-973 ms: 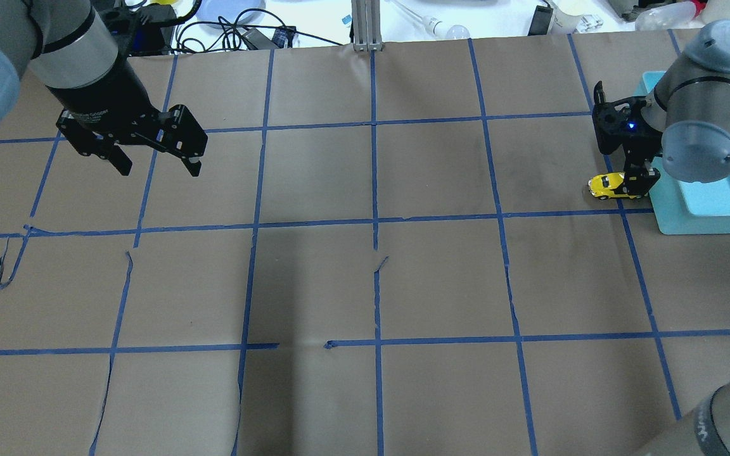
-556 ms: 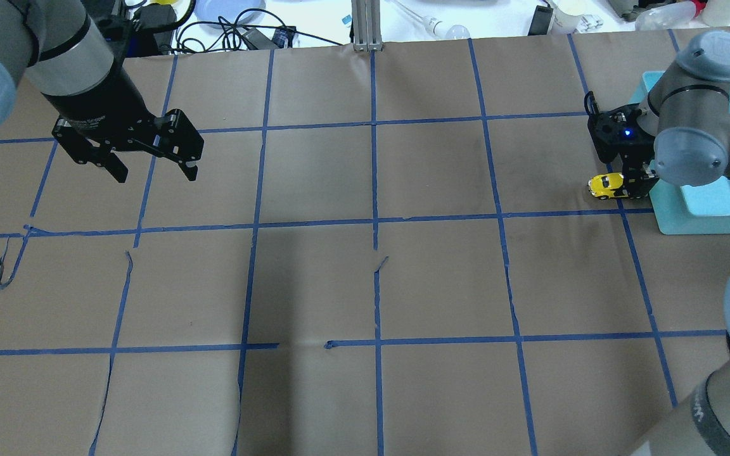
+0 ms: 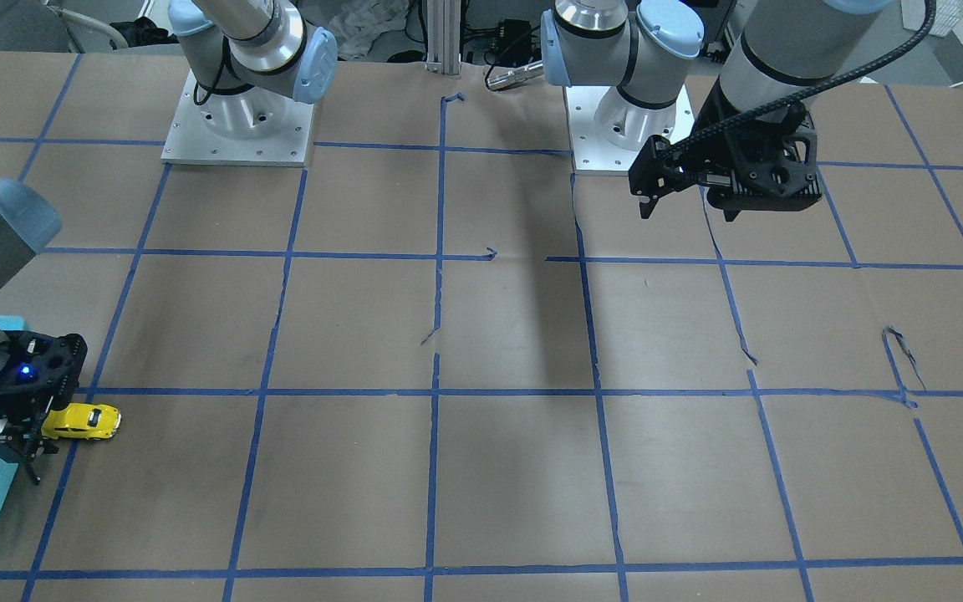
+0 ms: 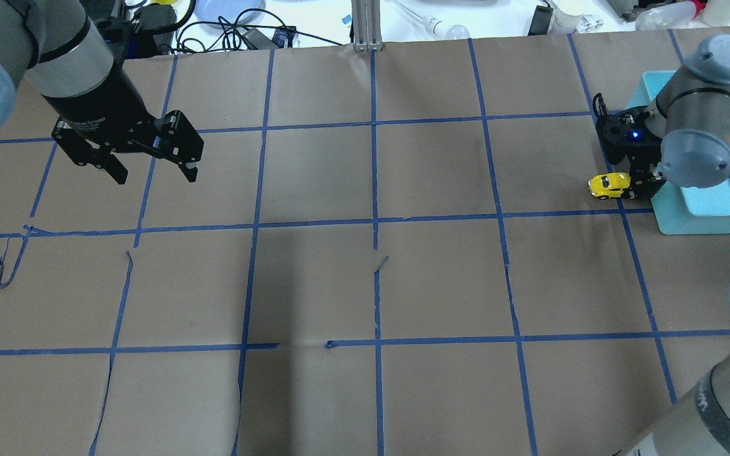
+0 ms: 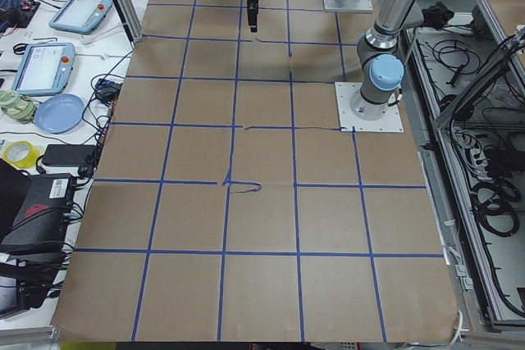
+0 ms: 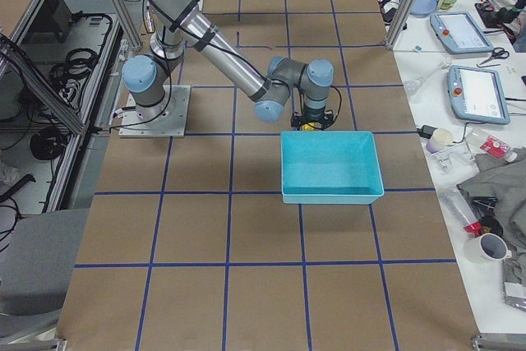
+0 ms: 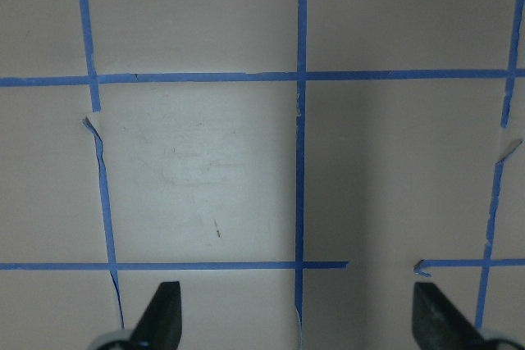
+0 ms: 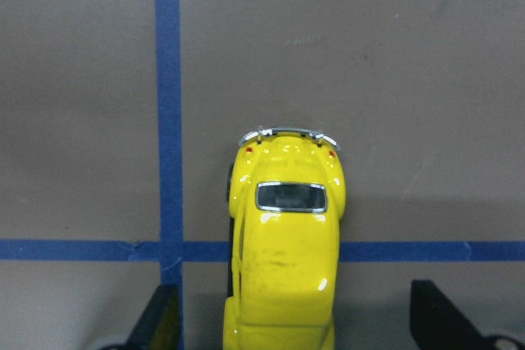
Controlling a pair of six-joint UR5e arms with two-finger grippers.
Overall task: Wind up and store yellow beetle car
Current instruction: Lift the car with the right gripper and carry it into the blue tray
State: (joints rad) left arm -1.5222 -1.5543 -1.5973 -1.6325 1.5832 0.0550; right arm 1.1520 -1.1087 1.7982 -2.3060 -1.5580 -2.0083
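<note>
Partly inside right tool: beetle car

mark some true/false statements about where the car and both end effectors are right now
1. The yellow beetle car stands on the table, outside the teal bin. True.
2. The right end effector is shut on the car. False: the right wrist view shows its fingers wide apart, with the car between them and a gap on each side.
3. The left end effector is open with nothing between its fingers. True.
4. The left end effector hangs right beside the car. False: it is at the opposite side of the table, over bare paper.
</note>
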